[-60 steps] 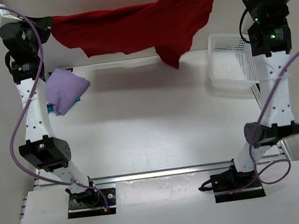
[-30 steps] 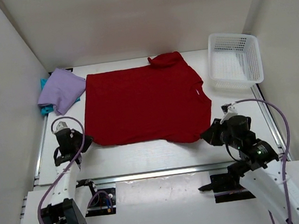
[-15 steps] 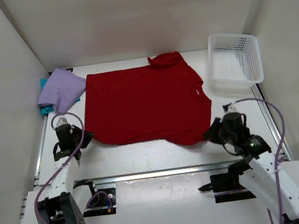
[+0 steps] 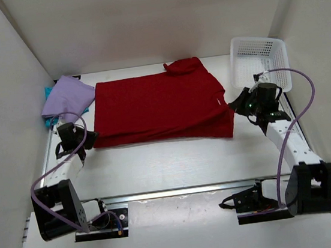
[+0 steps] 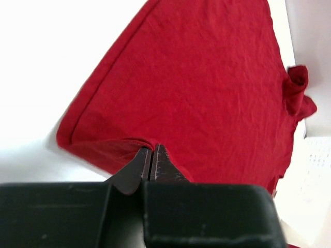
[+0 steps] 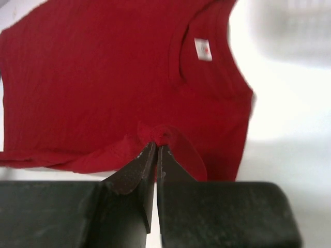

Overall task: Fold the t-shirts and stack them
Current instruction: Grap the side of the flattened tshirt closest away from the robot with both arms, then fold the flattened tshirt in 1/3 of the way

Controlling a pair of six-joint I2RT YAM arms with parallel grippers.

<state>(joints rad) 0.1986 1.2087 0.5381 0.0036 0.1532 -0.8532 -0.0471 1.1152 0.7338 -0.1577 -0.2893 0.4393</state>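
The deep red t-shirt (image 4: 157,104) lies spread on the table, its near part doubled back over itself. My left gripper (image 4: 88,135) is shut on the shirt's near left edge (image 5: 129,144). My right gripper (image 4: 234,104) is shut on a pinch of the shirt's right edge (image 6: 158,135), near the collar tag (image 6: 202,48). The lavender t-shirt (image 4: 67,98) lies folded at the back left on top of the teal t-shirt (image 4: 47,94), of which only an edge shows.
A white lattice basket (image 4: 259,66) stands at the back right, just behind my right gripper. White walls close in the left, back and right sides. A metal rail (image 4: 180,191) runs along the table's near edge.
The red shirt, earlier held up in the air, was laid flat. Both grippers have since carried its near edge away from the bases, folding it back over the shirt.
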